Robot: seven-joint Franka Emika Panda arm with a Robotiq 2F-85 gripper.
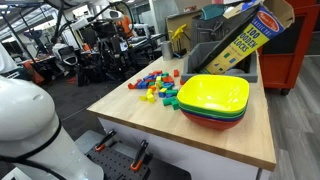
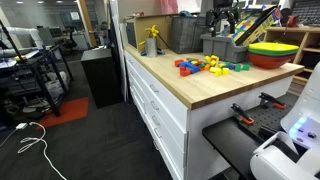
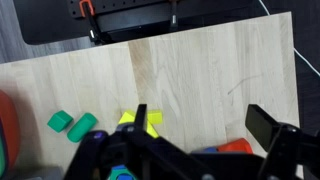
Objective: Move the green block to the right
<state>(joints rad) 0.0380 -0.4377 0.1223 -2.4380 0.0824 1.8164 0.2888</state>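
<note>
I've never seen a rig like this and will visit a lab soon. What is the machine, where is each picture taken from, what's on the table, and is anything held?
The white shape is a robot arm, steered by a person. Two pictures come from cameras standing beside the wooden table; the third looks down from the arm's wrist. On the table lie small coloured blocks, a stack of bowls and, further back, a box of blocks. In the wrist view the dark gripper hangs open above the table, near a green block, a second green block and a yellow block. It holds nothing.
</note>
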